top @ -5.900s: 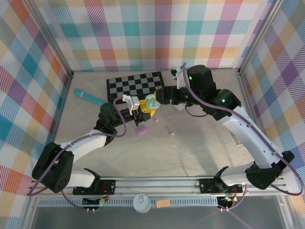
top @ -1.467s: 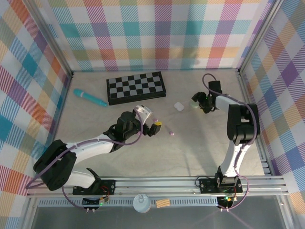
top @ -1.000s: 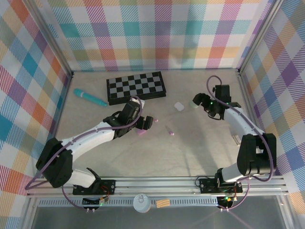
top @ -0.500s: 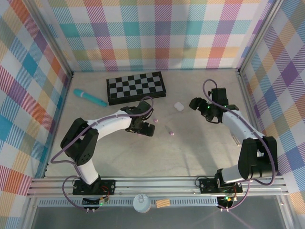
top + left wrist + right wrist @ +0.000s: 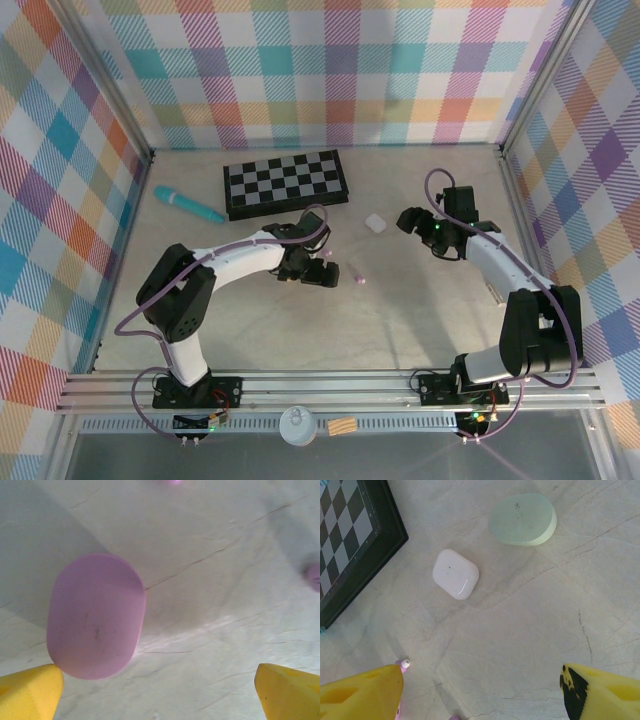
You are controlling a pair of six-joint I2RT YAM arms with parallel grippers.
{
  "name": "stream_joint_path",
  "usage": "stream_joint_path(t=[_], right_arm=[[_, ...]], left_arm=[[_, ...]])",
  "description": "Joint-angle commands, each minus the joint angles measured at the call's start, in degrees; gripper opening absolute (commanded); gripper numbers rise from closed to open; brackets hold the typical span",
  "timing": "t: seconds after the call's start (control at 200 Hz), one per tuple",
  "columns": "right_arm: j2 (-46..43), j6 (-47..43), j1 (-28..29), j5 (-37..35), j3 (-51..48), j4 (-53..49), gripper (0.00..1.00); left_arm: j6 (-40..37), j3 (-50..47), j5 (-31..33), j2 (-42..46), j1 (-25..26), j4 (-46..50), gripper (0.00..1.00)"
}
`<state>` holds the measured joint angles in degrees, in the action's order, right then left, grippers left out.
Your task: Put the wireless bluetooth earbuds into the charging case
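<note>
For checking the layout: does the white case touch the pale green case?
No, bare table separates the white case from the pale green case.

Small pink plastic earbud (image 5: 173, 481): cut by top edge, left wrist view.
Second pink bud (image 5: 315, 576): cut by right edge, blurred.
White-tipped pink earbud (image 5: 403, 664): partly behind right tool's yellow finger (image 5: 360, 692).
Black-and-white chequered board (image 5: 350, 545): cropped at left.

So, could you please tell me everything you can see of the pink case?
The pink case is a smooth, rounded pebble of matte lilac-pink plastic with a few faint scuffs. No seam or hinge shows, so it looks shut. It lies flat on the pale table just ahead of the open left gripper. Its near end sits right by one yellow finger; whether they touch I cannot tell.
</note>
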<state>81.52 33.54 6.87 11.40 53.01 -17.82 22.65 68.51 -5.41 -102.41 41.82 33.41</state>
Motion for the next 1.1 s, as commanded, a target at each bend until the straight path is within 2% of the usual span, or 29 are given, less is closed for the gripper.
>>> stream_joint_path(t=[0.0,0.255,0.37,0.54,0.675,0.87,1.095], right_arm=[[-0.98,-1.33,0.07,0.47,-0.54,0.07,0.82],[-3.38,-2.45,0.16,1.64,-1.32,-0.04,0.82],[-4.91,-5.01,0.63,2.84,-2.23,0.46,0.83],[-6.63,-8.99,2.77,3.98,-4.94,3.70,0.84],[-6.59,-13.84,8.08,4.31,-6.38,7.65,0.85],[-3.72,-29.28,20.55,6.34,-7.87,15.02,0.87],[7.69,-37.39,27.02,11.17,-1.30,13.42,0.86]], left_arm=[[2.96,1.10,-4.16,-1.00,1.07,-3.27,0.97],[4.63,2.13,-6.80,-2.96,1.07,-9.88,0.97],[4.84,1.07,-6.55,-1.00,0.74,-12.58,0.97],[2.81,-1.21,-4.51,4.26,-3.77,-10.06,0.97],[3.16,-5.79,-2.56,10.12,-9.24,-10.03,0.98],[9.47,-14.22,-3.24,17.41,-17.83,-15.74,0.98],[10.39,-17.18,-2.26,21.79,-21.17,-14.67,1.00]])
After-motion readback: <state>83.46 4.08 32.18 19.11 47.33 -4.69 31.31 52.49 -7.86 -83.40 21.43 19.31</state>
